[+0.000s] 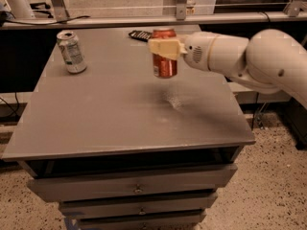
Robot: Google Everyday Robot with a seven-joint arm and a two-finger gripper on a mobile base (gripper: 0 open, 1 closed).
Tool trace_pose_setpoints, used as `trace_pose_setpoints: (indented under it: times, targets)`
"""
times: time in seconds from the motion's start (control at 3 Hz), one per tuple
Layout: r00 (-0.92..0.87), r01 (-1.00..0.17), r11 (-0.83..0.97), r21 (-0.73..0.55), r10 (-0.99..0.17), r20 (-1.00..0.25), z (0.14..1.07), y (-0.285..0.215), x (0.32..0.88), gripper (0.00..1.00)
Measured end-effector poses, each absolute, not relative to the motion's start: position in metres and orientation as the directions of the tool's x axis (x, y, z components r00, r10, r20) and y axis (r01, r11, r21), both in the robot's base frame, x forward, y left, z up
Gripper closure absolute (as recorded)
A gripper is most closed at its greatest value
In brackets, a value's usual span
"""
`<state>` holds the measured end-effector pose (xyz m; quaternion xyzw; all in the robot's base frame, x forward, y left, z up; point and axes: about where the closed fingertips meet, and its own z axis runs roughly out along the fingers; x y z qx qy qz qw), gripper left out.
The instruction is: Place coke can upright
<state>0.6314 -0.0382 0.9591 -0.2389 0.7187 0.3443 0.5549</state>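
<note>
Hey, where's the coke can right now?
In the camera view, the coke can hangs upright above the back middle of the table, clamped in the gripper reaching in from the right, with the silver-green can off to its left.
</note>
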Motion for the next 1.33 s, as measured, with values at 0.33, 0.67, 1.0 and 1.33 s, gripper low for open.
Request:
trace_pose_setpoints:
  times: [0.33, 0.67, 1.0, 1.33]
  targets:
    - [-0.176, -0.711, 0.670, 0.214, 0.125, -0.976, 0.938, -0.072, 0.629, 1.00]
    - [-0.034, -0.759, 0.640, 0.115, 0.137, -0.990, 0.940, -0.060, 0.613, 1.00]
    - [0.127, -0.803, 0.594, -0.053, 0.083, -0.988, 0.964, -0.039, 0.597, 1.00]
    - [0.213, -0.837, 0.517, -0.179, 0.006, -0.977, 0.977, -0.015, 0.585, 1.00]
